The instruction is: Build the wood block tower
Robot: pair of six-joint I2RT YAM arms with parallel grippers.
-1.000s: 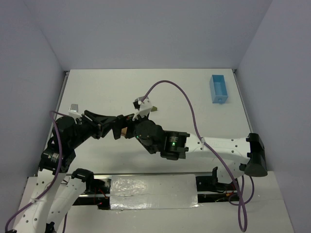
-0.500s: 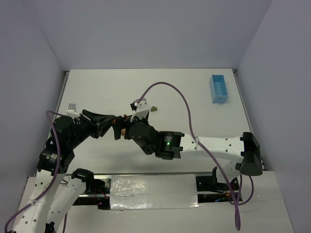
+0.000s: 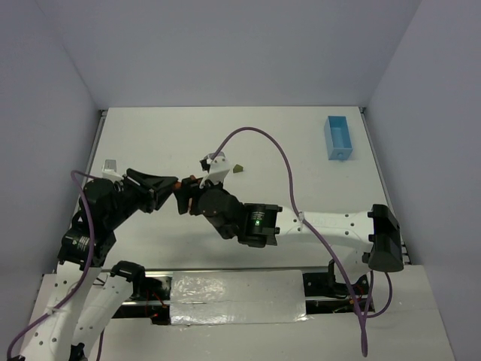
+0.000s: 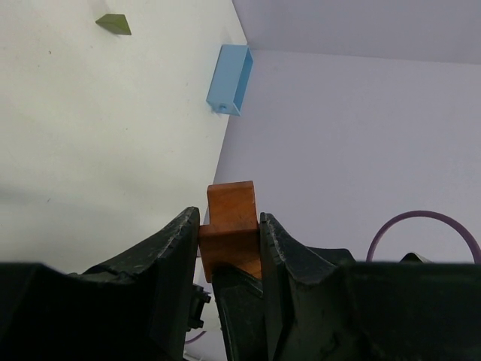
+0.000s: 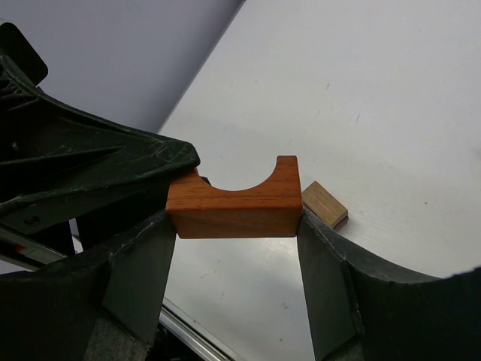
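White desk and pale lavender walls framed the scene. Three wood pieces showed: one reddish-orange arch block [image 5: 234,203], one small tan block [image 5: 325,204] and one olive-green wedge [image 3: 237,168]. One light-blue tray [image 3: 338,138] stood at the far right of the desk, well apart from everything else, its interior showing plain blue.

Both arms met over the centre-left of the desk. The left arm reached rightward from its base, and the right arm stretched across from the right side with its wrist folded back. The right gripper [image 5: 234,226] pinched the arch block by its two ends, notch upward, above the desk. The left gripper [image 4: 229,226] was narrowed onto the same block, clamping its faces at one end. The tan block lay flat on the desk under the far end of the arch. The wedge sat farther back, alone.
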